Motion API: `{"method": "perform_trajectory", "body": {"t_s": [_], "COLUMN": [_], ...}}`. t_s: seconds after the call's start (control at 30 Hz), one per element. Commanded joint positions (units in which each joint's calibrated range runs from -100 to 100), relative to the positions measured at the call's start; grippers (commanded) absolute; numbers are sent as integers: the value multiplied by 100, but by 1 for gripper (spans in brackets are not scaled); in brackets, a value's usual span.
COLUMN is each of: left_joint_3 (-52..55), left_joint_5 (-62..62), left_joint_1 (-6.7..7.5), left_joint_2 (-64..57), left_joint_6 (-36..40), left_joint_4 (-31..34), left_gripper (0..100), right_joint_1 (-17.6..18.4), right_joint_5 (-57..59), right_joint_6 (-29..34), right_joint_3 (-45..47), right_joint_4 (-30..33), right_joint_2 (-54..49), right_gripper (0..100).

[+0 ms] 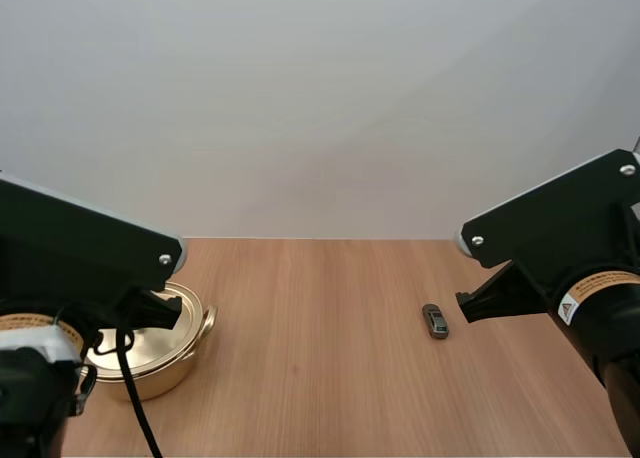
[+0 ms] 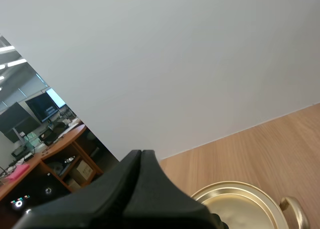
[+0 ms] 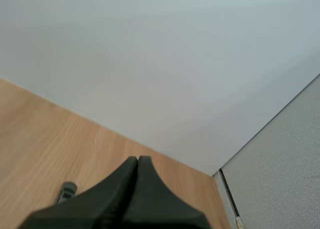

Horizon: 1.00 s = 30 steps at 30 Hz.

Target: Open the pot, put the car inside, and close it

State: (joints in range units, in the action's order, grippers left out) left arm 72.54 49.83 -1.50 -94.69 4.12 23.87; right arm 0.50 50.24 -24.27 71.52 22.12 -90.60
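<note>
Left gripper point(image 2: 141, 154) has its two black fingers pressed together into one dark wedge, with nothing between them, and it hangs well above the pot point(image 1: 165, 368), over the lid point(image 2: 235, 206). Right gripper point(image 3: 138, 160) is closed on nothing in the same way, well to the right of the pot. Its tip is high above the table, well away from the car point(image 1: 435, 320). The small dark car lies flat on the table point(image 1: 310, 358), far to the right of the pot (only bare wood lies between the two, nothing stands in the way). The golden lid covers the pot, so its inside is hidden. One handle point(image 2: 292, 209) sticks out on the pot's right side. Each arm carries a yellow label point(image 1: 600, 281), but the writing on it is too small to read.
</note>
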Motion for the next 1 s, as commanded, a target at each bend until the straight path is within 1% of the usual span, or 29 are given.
{"method": "perform_trajectory", "body": {"t_s": [0.0,0.07,0.17,0.23,0.3,0.4,0.47,0.53,0.63,0.67,0.7,0.73,0.77,0.9,0.97], "left_joint_3": [-449,-862,-1455,-1734,-1864,-1959,-1959,-1959,-1959,-1959,-1959,-1959,-1959,-1959,-1959], "left_joint_5": [878,1336,2093,2341,2387,2530,2979,3398,3758,3758,3758,3741,3704,3583,3562], "left_joint_1": [1,1,1,1,-52,-132,-132,-132,-132,-132,-132,-132,-132,-132,-132], "left_joint_2": [956,1532,2474,3003,3449,4243,4681,5074,5504,5585,5639,5659,5670,5670,5670], "left_joint_6": [-11,-57,-91,-166,-372,-450,-486,-476,-432,-429,-429,-429,-442,-467,-467], "left_joint_4": [-232,-342,-344,-344,-248,369,762,1020,1063,1031,1007,950,881,701,638], "left_gripper": [0,0,0,0,0,0,0,0,0,4,8,15,25,80,100], "right_joint_1": [2,2,2,2,19,174,292,366,375,375,375,375,375,375,375], "right_joint_5": [29,122,420,562,663,780,866,917,917,917,917,917,917,917,934], "right_joint_6": [-69,-69,-69,-69,-69,-69,-69,-69,-69,-69,-69,-69,-69,-69,-69], "right_joint_3": [-7,-7,-7,-7,-7,-7,-7,-7,-7,-7,-7,-7,-7,-7,-7], "right_joint_4": [-2,-2,-56,-84,-93,-180,-294,-430,-593,-655,-705,-770,-834,-983,-1027], "right_joint_2": [370,494,535,535,535,535,535,535,535,535,535,535,535,535,535], "right_gripper": [0,0,0,0,0,0,0,0,0,0,0,0,0,0,0]}}
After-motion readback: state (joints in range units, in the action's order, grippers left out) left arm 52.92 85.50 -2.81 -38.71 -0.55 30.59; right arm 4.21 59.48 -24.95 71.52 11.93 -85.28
